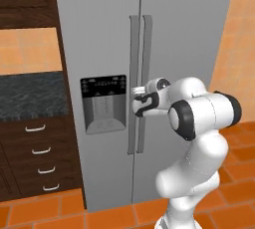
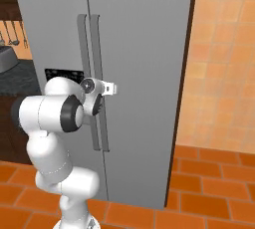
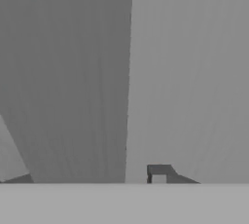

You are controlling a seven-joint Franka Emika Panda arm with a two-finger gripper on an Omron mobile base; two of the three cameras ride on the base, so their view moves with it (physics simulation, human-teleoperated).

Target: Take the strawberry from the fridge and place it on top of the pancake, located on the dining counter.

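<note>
At the closed fridge (image 1: 149,34), gripper (image 1: 138,99) against the right door handle (image 1: 146,63), apparently closing around it, grip unconfirmed.

Light's even and flat, no clear source, fairly bright. Fridge (image 1: 174,39) doors look matte, no glare, just soft vertical streaks w/ the left door a shade darker in the hand view. Faint shading under the arm (image 1: 199,118). Pics low-res, edges soft and jaggy. Close-up is blurry, nearly featureless grey.
</note>
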